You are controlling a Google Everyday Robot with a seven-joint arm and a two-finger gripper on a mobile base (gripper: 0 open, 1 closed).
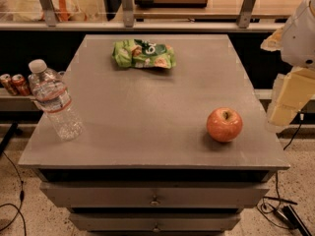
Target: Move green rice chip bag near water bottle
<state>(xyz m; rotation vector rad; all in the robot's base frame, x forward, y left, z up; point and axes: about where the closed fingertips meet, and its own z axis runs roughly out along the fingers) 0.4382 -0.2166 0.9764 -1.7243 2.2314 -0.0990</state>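
Status: my jaws sit at the right edge of the frame, mid-height, on the end of my arm (294, 90), off the right side of the tabletop (147, 112) and touching nothing that I can see. Released or clenched: released, wide open. Green rice chip bag (143, 54) lies flat and crumpled at upper centre of the frame, close to the far edge of the tabletop, dark logo patch facing up. Water bottle (53, 101) stands at the left edge of the tabletop, left-centre of the frame, white cap on top, label with red band around its upper half; it looks tilted with the cap leaning toward the upper left. Bag and bottle are well apart, bare tabletop between them. Red apple (224, 124) sits lower right of the tabletop, stem up, near my arm but not touching it. Two red soda cans (14, 83) at far left, off the tabletop, behind the bottle. Drawers (154, 194) with small knobs below the tabletop, cables (10, 200) on the floor lower left
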